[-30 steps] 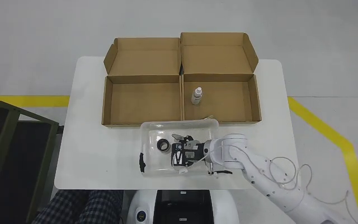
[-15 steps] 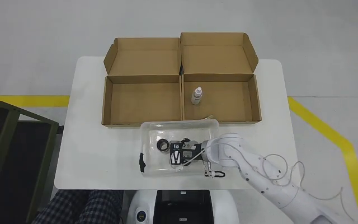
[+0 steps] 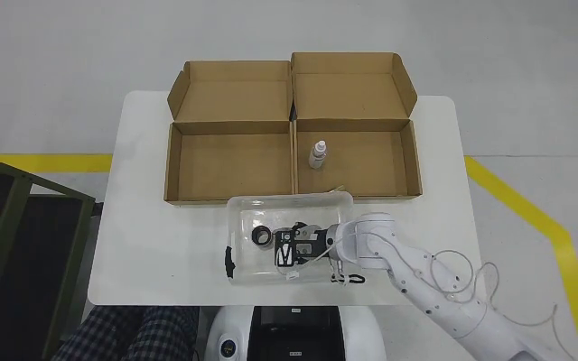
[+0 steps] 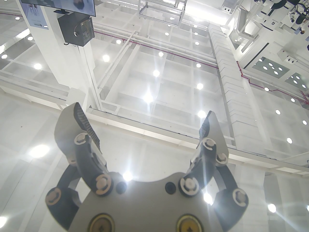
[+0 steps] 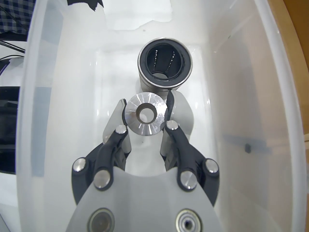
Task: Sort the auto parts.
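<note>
In the right wrist view my right gripper (image 5: 146, 102) is shut on a silver metal ring (image 5: 157, 112) with a centre hole, inside the clear plastic bin (image 5: 270, 78). Just beyond the ring a steel linear bearing (image 5: 186, 66) with a black inner sleeve stands on end, close to one fingertip. From above, the right gripper (image 3: 289, 245) sits low in the bin (image 3: 244, 209) beside the bearing (image 3: 264, 236). My left gripper (image 4: 142, 111) points up at the ceiling, open, with nothing between its fingers.
Two open cardboard boxes stand behind the bin: the left box (image 3: 230, 162) holds nothing, and the right box (image 3: 361, 162) holds a small white bottle (image 3: 318, 153). A torn piece of black tape (image 3: 230, 262) sits at the bin's near left corner. Bare white table (image 3: 144, 235) lies to the left.
The right arm has shifted slightly inside the bin, its gripper staying beside the bearing. The boxes and bottle have not moved.
</note>
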Controlling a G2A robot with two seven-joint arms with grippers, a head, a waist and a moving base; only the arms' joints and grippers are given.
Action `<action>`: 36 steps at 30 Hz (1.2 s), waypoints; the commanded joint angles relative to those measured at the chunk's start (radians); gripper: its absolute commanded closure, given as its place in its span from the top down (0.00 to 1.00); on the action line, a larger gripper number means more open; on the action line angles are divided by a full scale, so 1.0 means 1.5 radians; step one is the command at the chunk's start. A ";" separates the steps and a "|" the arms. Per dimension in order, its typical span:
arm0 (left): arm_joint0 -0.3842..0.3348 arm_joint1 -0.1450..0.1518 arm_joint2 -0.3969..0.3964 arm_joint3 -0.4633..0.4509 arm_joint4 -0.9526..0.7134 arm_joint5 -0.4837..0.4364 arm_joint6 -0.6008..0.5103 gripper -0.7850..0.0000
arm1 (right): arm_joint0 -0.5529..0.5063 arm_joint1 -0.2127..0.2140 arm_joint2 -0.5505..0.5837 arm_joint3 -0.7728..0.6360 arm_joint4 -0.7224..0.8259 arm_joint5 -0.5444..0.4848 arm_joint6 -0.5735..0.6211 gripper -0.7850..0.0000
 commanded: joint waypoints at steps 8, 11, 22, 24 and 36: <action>0.000 0.000 0.000 0.000 0.000 0.000 0.000 1.00 | -0.022 0.015 0.056 -0.071 0.008 -0.013 0.013 0.00; 0.000 0.000 0.000 0.000 0.000 0.000 0.000 1.00 | -0.030 0.019 0.077 -0.095 0.017 -0.011 0.005 0.00; 0.000 0.000 0.000 0.000 0.000 0.000 0.000 1.00 | -0.033 0.025 0.146 -0.166 0.057 0.004 -0.051 0.00; 0.000 0.000 0.000 0.000 0.000 0.000 0.000 1.00 | -0.030 0.025 0.156 -0.180 0.059 0.016 -0.068 0.00; 0.000 0.000 0.000 0.000 0.000 0.000 0.000 1.00 | -0.010 0.017 0.201 -0.220 0.059 0.084 -0.197 0.00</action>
